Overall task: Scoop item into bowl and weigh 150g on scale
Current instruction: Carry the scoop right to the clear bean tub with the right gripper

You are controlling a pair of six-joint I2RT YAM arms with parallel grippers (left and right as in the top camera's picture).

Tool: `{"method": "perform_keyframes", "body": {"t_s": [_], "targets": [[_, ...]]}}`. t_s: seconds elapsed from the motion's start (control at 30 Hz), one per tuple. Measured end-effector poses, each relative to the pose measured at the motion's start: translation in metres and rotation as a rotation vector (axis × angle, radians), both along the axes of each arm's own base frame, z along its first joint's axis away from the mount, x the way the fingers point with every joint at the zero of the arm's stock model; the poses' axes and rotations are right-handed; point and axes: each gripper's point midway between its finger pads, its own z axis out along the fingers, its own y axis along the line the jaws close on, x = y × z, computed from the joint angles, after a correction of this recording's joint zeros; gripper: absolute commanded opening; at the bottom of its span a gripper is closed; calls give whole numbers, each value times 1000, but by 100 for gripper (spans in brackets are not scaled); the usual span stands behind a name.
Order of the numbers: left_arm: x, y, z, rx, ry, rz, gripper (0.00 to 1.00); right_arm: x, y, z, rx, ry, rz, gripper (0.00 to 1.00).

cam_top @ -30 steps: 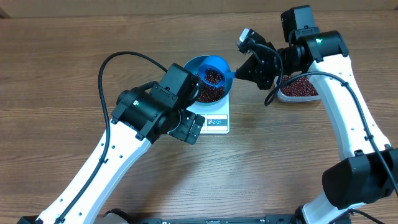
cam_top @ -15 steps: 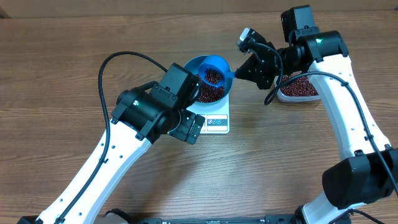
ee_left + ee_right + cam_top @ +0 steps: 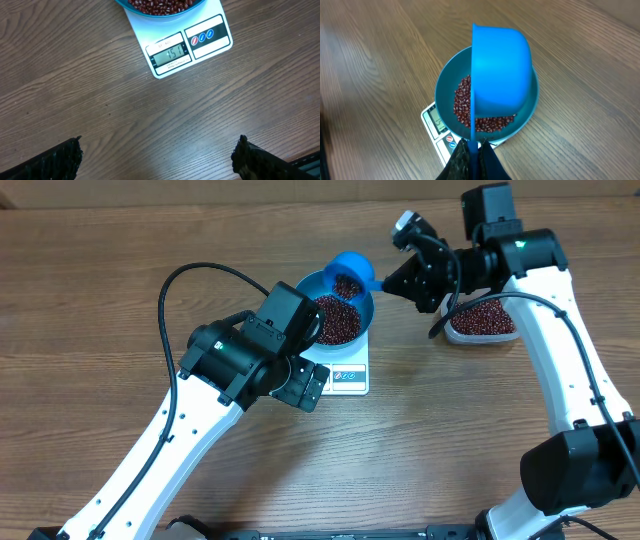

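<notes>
Clamping right pincer (image 3: 474, 150) on blue plastic scoop (image 3: 502, 70), tipped above round deep-blue bowl (image 3: 441, 92) of red-brown beans (image 3: 462, 105) — left pincer (image 3: 157, 152) gaping.

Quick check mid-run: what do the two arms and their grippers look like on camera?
The left arm and right arm: white tubular links, black boxy joint housings, a black cable looping along each. The right one shows a small green light. The left gripper and right gripper have black fingers.

The bowl (image 3: 367, 308) sits on the scale (image 3: 346, 376), over its back part, with beans (image 3: 335, 320) in it. The scoop (image 3: 350, 272) hangs above the scale's back right, over the bowl's rim. 1 tub (image 3: 470, 337) of beans lies right of the scale, slightly behind
</notes>
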Motion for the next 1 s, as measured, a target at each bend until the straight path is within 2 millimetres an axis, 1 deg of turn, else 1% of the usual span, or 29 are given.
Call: {"method": "perform_keyframes", "body": {"t_s": [0.13, 0.2, 0.23, 0.27, 0.37, 0.4, 0.5, 0.53, 0.57, 0.63, 0.67, 0.7, 0.73, 0.77, 0.83, 0.9, 1.0], "targets": [[0, 0, 0, 0, 0, 0, 100, 6, -19, 6, 63, 28, -59, 4], [0, 0, 0, 0, 0, 0, 99, 9, -31, 10, 107, 43, -88, 4], [0, 0, 0, 0, 0, 0, 100, 12, -41, 13, 137, 52, -111, 4], [0, 0, 0, 0, 0, 0, 99, 13, -44, 14, 148, 56, -119, 4], [0, 0, 0, 0, 0, 0, 99, 20, -72, 18, 219, 76, -184, 4], [0, 0, 0, 0, 0, 0, 99, 21, -79, 18, 229, 82, -203, 4], [0, 0, 0, 0, 0, 0, 100, 26, -109, 21, 262, 90, -279, 4], [0, 0, 0, 0, 0, 0, 99, 27, -124, 20, 268, 98, -326, 4], [0, 0, 0, 0, 0, 0, 100, 29, -135, 19, 268, 104, -360, 4], [0, 0, 0, 0, 0, 0, 99, 31, -173, 10, 224, 142, -507, 4], [0, 0, 0, 0, 0, 0, 100, 32, -181, 7, 213, 150, -538, 4], [0, 0, 0, 0, 0, 0, 99, 32, -194, 2, 188, 166, -595, 4], [0, 0, 0, 0, 0, 0, 99, 31, -201, 0, 173, 175, -625, 4], [0, 0, 0, 0, 0, 0, 100, 31, -214, -8, 130, 199, -696, 4], [0, 0, 0, 0, 1, 0, 100, 30, -224, -16, 71, 225, -763, 4], [0, 0, 0, 0, 0, 0, 99, 24, -235, -25, 7, 259, -825, 4], [0, 0, 0, 0, 0, 0, 100, 15, -243, -34, -54, 301, -871, 4]]}}
